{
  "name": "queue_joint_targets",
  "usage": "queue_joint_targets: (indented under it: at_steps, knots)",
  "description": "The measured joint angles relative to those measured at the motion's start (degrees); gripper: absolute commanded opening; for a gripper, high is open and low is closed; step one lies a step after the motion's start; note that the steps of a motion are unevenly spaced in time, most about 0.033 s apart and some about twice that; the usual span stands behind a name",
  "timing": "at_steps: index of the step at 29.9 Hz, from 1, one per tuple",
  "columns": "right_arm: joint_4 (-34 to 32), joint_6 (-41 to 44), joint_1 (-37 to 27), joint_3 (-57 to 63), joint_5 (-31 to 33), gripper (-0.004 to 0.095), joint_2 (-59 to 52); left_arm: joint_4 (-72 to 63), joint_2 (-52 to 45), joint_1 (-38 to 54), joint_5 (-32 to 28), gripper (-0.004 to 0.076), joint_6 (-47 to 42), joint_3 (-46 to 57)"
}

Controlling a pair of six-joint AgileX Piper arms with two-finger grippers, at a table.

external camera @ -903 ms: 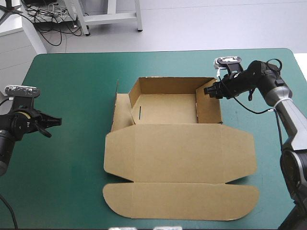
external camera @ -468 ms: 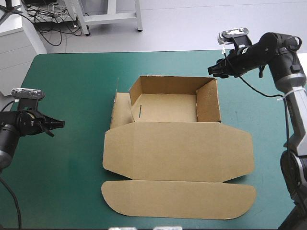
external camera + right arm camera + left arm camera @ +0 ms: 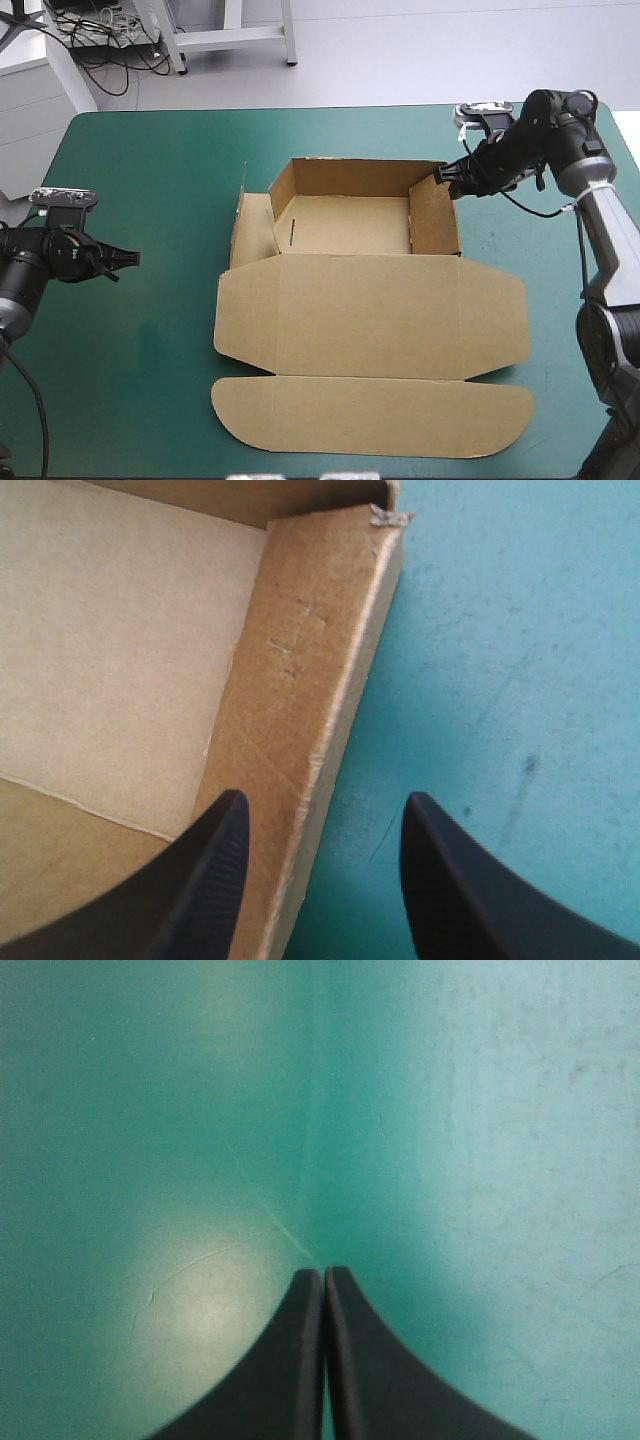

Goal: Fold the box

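Observation:
The brown box (image 3: 370, 300) lies mid-table as an open tray with back and right walls raised, its lid and front flap flat toward the near edge. The left side flap (image 3: 252, 228) leans outward. My right gripper (image 3: 447, 178) stands open at the far right corner of the tray, its fingers astride the top of the right wall (image 3: 310, 690), one finger (image 3: 205, 880) inside the tray and the other outside over the cover. My left gripper (image 3: 128, 257) is shut, well to the left of the box, over bare teal-green cover (image 3: 480, 1110).
The teal-green table (image 3: 130, 170) has free room left and right of the box. The flat front flap (image 3: 370, 418) reaches close to the near edge.
My right gripper rose off the right wall toward the far edge, then came back down onto the wall's far corner. My left gripper drifted slightly toward the box.

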Motion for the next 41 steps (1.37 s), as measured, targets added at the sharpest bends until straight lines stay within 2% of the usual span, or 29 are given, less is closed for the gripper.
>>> queue_joint_targets:
  at_steps: [4,8,11,14,18,31,35,38,41]
  knots:
    - [1.52,0.99,0.00,0.42,-0.14,0.0439,3.60,-0.06,0.00,0.00,0.00,-0.0010,0.00,0.00]
    - [6.44,1.33,0.00,0.47,-0.34,0.0436,7.93,-0.06,0.00,0.00,0.02,-0.0010,0.19,0.00]
    - [8.19,1.33,0.00,0.47,-0.65,0.0383,10.39,-0.06,0.00,0.00,0.02,-0.0010,0.39,0.00]
    - [8.19,1.33,-0.06,0.47,-0.78,0.0265,12.31,0.08,0.00,0.00,0.02,-0.0009,0.39,0.00]
    - [7.51,1.68,-0.17,0.47,-1.09,-0.0021,13.25,1.08,0.00,0.00,0.02,-0.0010,0.43,0.00]
    - [8.42,-0.29,-0.17,0.67,-1.33,-0.0019,10.45,1.67,0.00,0.00,-0.03,-0.0002,0.43,0.00]
    - [8.77,-1.27,-0.17,0.67,-1.02,-0.0019,6.43,1.60,0.00,0.00,-1.18,0.0092,0.43,0.00]
    - [9.86,-1.64,-0.17,0.67,-0.91,-0.0019,3.76,-0.20,0.06,0.00,-3.64,0.0225,0.43,0.00]
    - [10.20,-2.20,-0.19,0.67,-0.78,-0.0019,1.39,-3.60,0.45,0.00,-5.57,0.0393,0.43,0.00]
